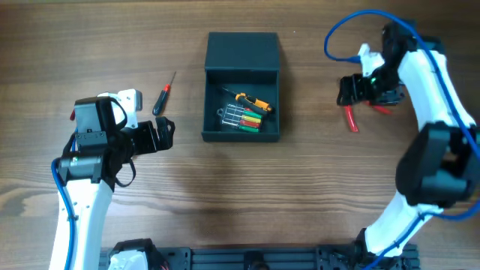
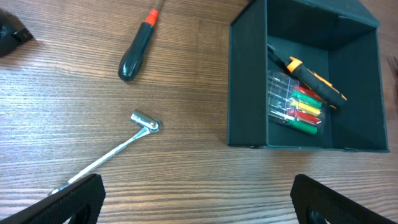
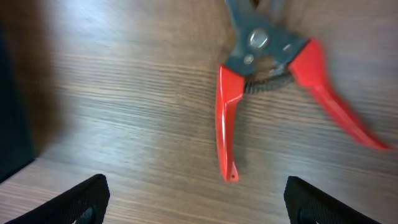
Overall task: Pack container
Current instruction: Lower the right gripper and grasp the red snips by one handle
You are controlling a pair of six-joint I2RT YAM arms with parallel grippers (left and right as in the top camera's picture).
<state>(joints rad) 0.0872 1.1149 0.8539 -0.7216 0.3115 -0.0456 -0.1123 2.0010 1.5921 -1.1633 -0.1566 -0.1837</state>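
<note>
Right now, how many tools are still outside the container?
4: the screwdriver and a black-headed tool left of the container, the socket wrench under the left gripper, the red-handled cutters under the right gripper. More may be hidden.

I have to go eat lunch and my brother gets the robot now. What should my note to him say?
Left pincer: open, empty, hanging over a wrench on the table.
Right pincer: open, empty, by the red pliers on the table.
Container: mid-table, lid open.
Done: a screwdriver set and an orange tool lie inside.
Left: the pliers, the wrench, the black-headed tool and the loose screwdriver to the left of the container probably go in, then the lid likely gets shut.
</note>
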